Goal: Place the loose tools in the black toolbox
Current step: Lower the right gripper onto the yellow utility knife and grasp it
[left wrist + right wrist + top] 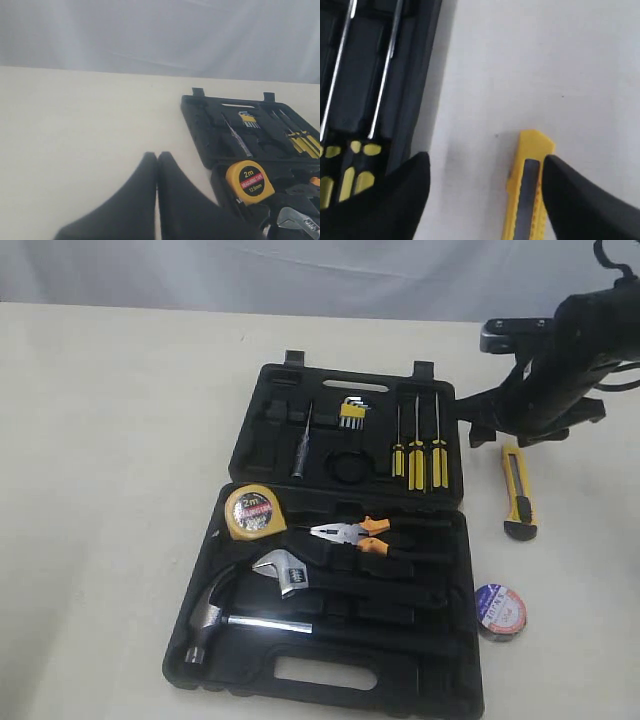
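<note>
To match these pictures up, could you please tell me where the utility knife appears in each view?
Exterior: the knife lies on the table, right of the toolbox.
Left wrist: not in it.
Right wrist: the knife lies on the table, partly behind one finger of the open right gripper.
Shared landmark: the screwdrivers in the toolbox.

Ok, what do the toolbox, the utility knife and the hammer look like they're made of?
Toolbox: black plastic with a matte finish, judging by the moulded tool-shaped recesses.
Utility knife: the yellow body looks like smooth plastic, with a grey strip down the middle that is probably metal.
Hammer: the head and shaft gleam like polished steel.
</note>
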